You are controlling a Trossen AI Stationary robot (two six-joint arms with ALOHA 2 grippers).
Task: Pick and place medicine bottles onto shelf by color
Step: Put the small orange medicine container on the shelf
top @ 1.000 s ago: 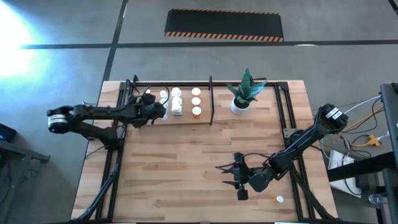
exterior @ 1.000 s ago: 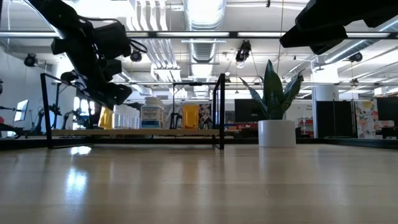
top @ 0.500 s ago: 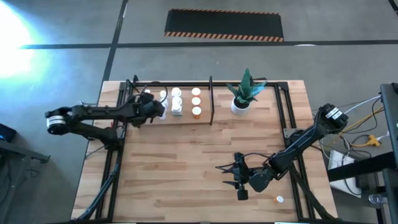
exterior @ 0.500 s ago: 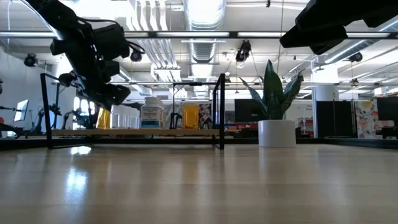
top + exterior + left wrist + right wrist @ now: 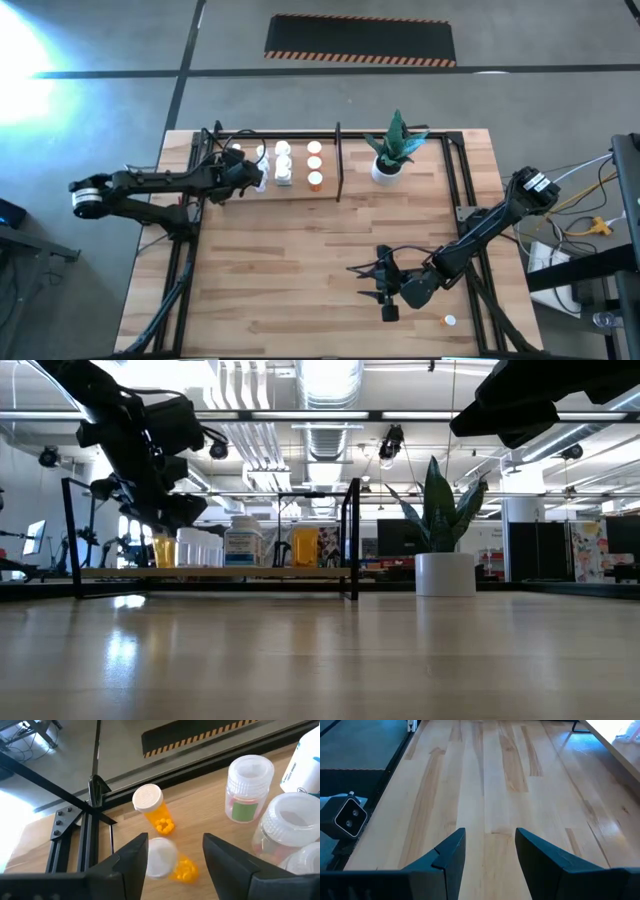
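A white pot point(image 5: 387, 171) holding a spiky green plant point(image 5: 397, 137) stands upright near the far edge of the table point(image 5: 300, 270), toward its right corner. Beyond the far edge, a black mat with orange-striped borders point(image 5: 359, 39) lies on the grey floor. Yellow and white cables point(image 5: 583, 226) trail off the right edge.

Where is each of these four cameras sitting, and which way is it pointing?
High view: above, straight down on both arms, the shelf and the plant pot.
Low view: tabletop height, level towards the shelf; left arm overhead.
Left wrist view: open left gripper over an orange bottle.
Right wrist view: open right gripper over bare table.
High and low views share shelf and plant pot.
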